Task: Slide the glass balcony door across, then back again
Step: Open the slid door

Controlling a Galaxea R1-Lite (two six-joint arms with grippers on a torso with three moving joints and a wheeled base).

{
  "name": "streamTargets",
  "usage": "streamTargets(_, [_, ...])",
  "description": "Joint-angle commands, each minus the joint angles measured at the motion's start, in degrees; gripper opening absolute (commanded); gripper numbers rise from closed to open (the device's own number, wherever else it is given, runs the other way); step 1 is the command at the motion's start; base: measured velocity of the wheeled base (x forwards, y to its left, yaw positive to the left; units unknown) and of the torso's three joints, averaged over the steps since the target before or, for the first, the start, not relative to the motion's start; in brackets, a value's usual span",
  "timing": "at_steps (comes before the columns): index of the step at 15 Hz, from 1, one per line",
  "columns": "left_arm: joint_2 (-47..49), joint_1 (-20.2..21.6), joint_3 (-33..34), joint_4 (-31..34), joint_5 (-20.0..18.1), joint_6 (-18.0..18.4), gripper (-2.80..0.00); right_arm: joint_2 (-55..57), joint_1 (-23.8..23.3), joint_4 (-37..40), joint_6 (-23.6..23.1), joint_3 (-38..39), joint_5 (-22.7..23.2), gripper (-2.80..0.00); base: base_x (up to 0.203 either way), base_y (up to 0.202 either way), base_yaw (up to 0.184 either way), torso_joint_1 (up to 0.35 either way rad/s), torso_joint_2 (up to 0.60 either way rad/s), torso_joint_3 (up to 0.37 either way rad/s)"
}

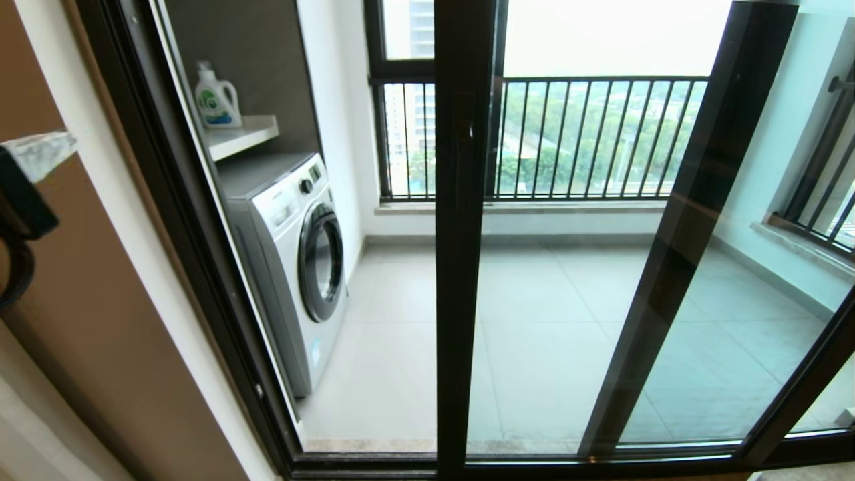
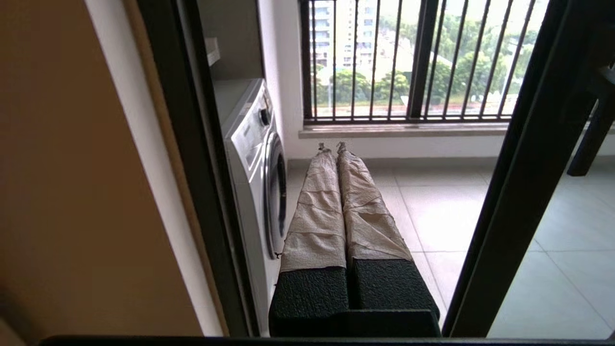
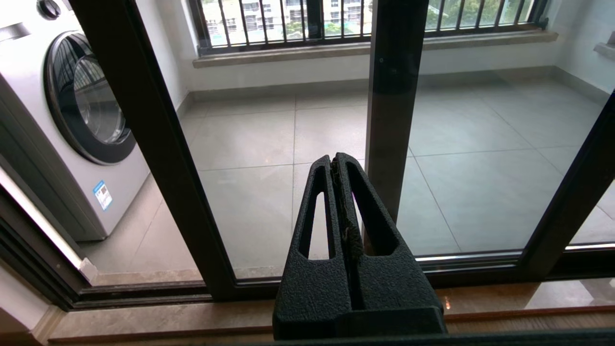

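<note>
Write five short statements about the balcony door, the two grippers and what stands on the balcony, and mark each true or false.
1. The left gripper has its fingers shut together. True.
2. The right gripper is clamped on the glass balcony door. False: it is shut on nothing and hangs short of the door.
3. A washing machine stands on the balcony, to the left. True.
4. The washing machine's round door hangs open. False: it is closed.
5. A detergent bottle lies on the balcony floor. False: it stands on a shelf above the washing machine.
</note>
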Motion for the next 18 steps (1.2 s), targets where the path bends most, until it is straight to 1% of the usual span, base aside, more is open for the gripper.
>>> streamTargets(1, [-11.9,3.3,5.4,0.7,-0.1,0.0,-2.8,0.1,0.0,0.0,0.0,0.7,0.0,-2.8,0.0,0.0,0.0,0.0,0.0,0.0])
streamTargets(3, [-18.3,5.6,9.2,2.5,-0.4,0.0,-2.8,0.1,0.0,0.0,0.0,0.7,0.0,-2.8,0.0,0.0,0.0,0.0,0.0,0.0])
streamTargets(5, [-25.0,8.3,11.9,5.8,-1.0,-0.2,-2.8,0.1,0.0,0.0,0.0,0.7,0.0,-2.8,0.0,0.0,0.0,0.0,0.0,0.0])
streamTargets(8, [-34.6,12.5,13.3,12.7,-3.0,-0.3,-2.8,0.1,0.0,0.0,0.0,0.7,0.0,-2.8,0.0,0.0,0.0,0.0,0.0,0.0])
streamTargets(10, [-40.9,14.2,14.3,16.4,-5.6,-0.4,-2.8,0.1,0.0,0.0,0.0,0.7,0.0,-2.8,0.0,0.0,0.0,0.0,0.0,0.0])
streamTargets(12, [-48.4,14.9,16.0,22.6,-9.3,-0.3,-2.8,0.1,0.0,0.0,0.0,0.7,0.0,-2.8,0.0,0.0,0.0,0.0,0.0,0.0])
streamTargets(13, [-52.8,15.1,16.3,28.4,-11.6,-0.2,-2.8,0.1,0.0,0.0,0.0,0.7,0.0,-2.8,0.0,0.0,0.0,0.0,0.0,0.0])
streamTargets(14, [-56.4,15.2,16.6,35.8,-13.8,-0.3,-2.8,0.1,0.0,0.0,0.0,0.7,0.0,-2.8,0.0,0.0,0.0,0.0,0.0,0.0])
streamTargets(15, [-58.2,15.3,17.3,40.8,-15.2,-0.6,-2.8,0.0,0.0,0.0,0.0,0.7,0.0,-2.8,0.0,0.0,0.0,0.0,0.0,0.0])
streamTargets(16, [-58.4,15.3,19.2,41.8,-16.2,-2.0,-2.8,0.1,0.0,0.0,0.0,0.7,0.0,-2.8,0.0,0.0,0.0,0.0,0.0,0.0])
streamTargets(18, [-58.4,15.3,25.2,41.4,-16.5,-2.8,-2.8,0.1,0.0,0.0,0.0,0.7,0.0,-2.8,0.0,0.0,0.0,0.0,0.0,0.0])
